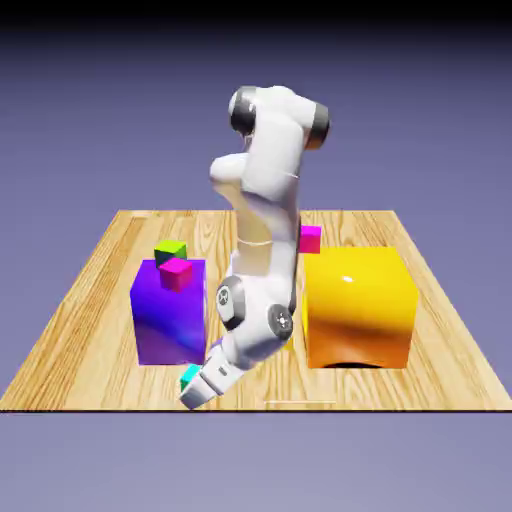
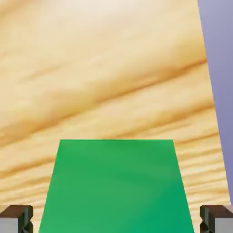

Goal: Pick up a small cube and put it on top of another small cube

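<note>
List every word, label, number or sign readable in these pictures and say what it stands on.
None: no text shows on the purple block, yellow block, small cubes, table or arm in either view.

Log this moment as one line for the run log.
phase: grasp | gripper: open around teal cube | place: front edge of table | cube: not yet lifted or stacked

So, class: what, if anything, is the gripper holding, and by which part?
The gripper holds nothing yet; it is open around the tiny teal cube, one fingertip clear of each of two opposite side faces, low at the wooden table.
</note>
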`<act>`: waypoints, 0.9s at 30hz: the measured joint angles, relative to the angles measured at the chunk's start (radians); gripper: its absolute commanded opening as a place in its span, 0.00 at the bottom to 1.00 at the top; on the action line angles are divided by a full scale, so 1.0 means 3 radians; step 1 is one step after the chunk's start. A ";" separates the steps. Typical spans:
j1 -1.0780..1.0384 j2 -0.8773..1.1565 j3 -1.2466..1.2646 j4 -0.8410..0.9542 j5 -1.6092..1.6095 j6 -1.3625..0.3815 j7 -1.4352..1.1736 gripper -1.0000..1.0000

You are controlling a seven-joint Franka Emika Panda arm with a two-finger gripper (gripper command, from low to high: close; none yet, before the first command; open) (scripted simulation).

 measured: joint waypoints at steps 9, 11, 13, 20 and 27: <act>-0.0430 -0.0745 0.0834 -0.0189 0.0409 -0.1032 0.0600 0.00; -0.0588 -0.0901 0.1075 -0.0248 0.0508 -0.1249 0.0782 0.00; -0.0747 -0.1056 0.1317 -0.0307 0.0607 -0.1467 0.0964 0.00; -0.1137 -0.1666 0.2070 -0.0508 0.1014 -0.2206 0.1511 0.00; -0.0938 -0.2511 0.2492 -0.0686 0.1638 -0.2865 0.1728 0.00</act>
